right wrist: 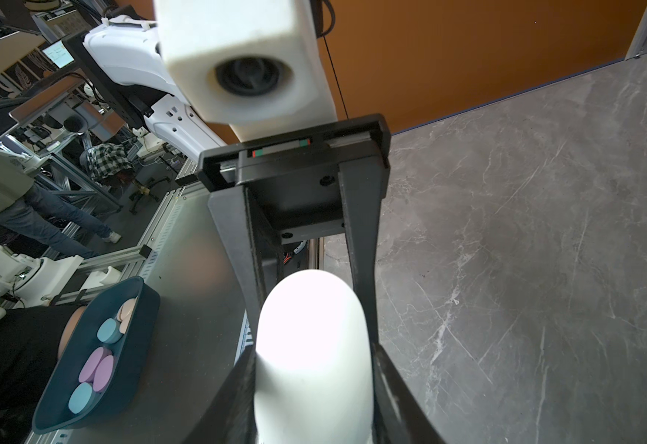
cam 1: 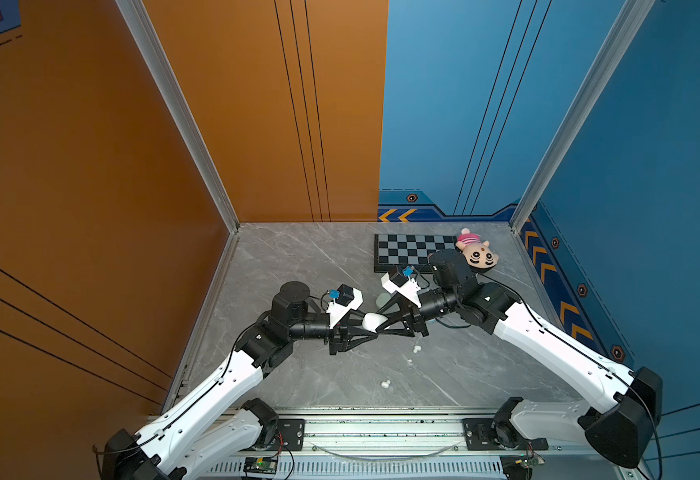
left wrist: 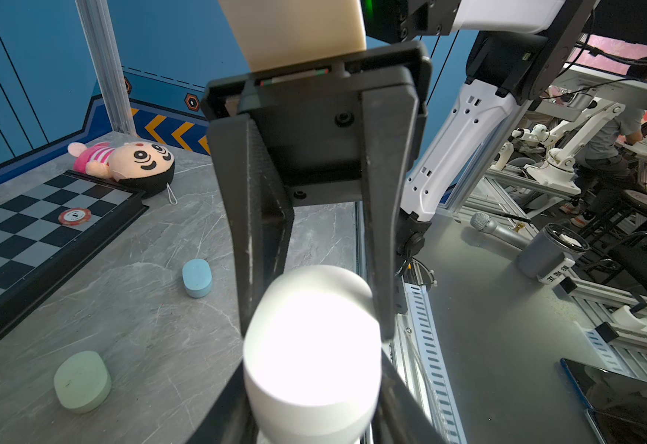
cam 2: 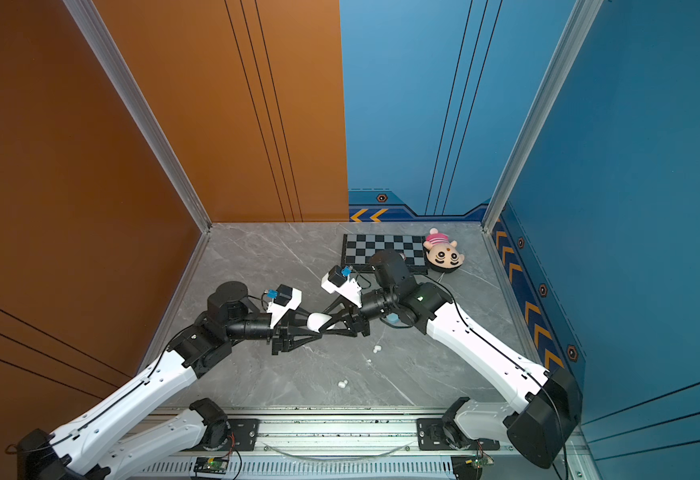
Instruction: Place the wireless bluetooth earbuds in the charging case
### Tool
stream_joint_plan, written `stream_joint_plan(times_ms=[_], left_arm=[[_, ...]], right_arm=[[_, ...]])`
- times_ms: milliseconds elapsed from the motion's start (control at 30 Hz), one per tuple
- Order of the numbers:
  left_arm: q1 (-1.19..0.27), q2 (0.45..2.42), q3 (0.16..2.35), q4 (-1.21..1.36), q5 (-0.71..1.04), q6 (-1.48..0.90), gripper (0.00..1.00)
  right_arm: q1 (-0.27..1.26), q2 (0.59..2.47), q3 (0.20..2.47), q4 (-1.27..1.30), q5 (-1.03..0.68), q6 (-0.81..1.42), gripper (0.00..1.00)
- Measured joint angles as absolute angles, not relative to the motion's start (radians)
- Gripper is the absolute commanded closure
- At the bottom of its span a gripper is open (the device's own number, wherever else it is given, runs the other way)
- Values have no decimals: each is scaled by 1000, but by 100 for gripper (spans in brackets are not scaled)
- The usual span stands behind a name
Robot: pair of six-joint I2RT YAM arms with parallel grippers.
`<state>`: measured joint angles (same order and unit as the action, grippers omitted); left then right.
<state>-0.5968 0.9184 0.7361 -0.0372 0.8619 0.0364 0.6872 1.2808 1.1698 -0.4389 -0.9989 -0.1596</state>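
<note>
A white charging case (cam 1: pixel 373 321) (cam 2: pixel 318 321) hangs closed above the grey table, gripped from both ends. My left gripper (cam 1: pixel 367 326) (left wrist: pixel 312 384) is shut on one end of the white case (left wrist: pixel 312 346). My right gripper (cam 1: pixel 379 321) (right wrist: pixel 312 384) is shut on the other end of that case (right wrist: pixel 312 338). Tiny white earbuds lie loose on the table nearer the front, one pair (cam 1: pixel 416 348) (cam 2: pixel 377 349) close under the grippers and another pair (cam 1: pixel 385 384) (cam 2: pixel 342 384) further forward. A mint green case (left wrist: pixel 82 380) and a light blue case (left wrist: pixel 197 277) lie closed on the table.
A chessboard (cam 1: pixel 414 251) with a red poker chip (left wrist: pixel 74 216) lies at the back right, a plush doll (cam 1: pixel 476 249) beside it. Orange and blue walls close off three sides. Outside the cell, a dark tray (right wrist: pixel 95 357) holds several coloured cases.
</note>
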Motion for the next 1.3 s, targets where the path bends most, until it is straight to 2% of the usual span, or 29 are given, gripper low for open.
stream_joint_plan(times_ms=[133, 267, 400, 833, 900, 1200, 1300], left_arm=[[-597, 919, 736, -41, 864, 36, 69], [-597, 922, 736, -43, 865, 36, 58], [-597, 923, 736, -41, 865, 31, 54], [-597, 922, 736, -24, 868, 6, 54], [-597, 923, 736, -22, 868, 4, 56], [-597, 934, 736, -26, 881, -1, 79], [-597, 934, 736, -26, 880, -1, 85]], right_arm=[[687, 1281, 1170, -443, -999, -161, 75], [687, 1280, 1170, -450, -997, -174, 75], [688, 1275, 1170, -454, -987, -187, 75], [691, 1258, 1170, -473, -946, -231, 75], [692, 1258, 1170, -473, -946, -232, 76], [692, 1256, 1170, -488, -943, -244, 71], [692, 1256, 1170, -488, -941, -246, 63]])
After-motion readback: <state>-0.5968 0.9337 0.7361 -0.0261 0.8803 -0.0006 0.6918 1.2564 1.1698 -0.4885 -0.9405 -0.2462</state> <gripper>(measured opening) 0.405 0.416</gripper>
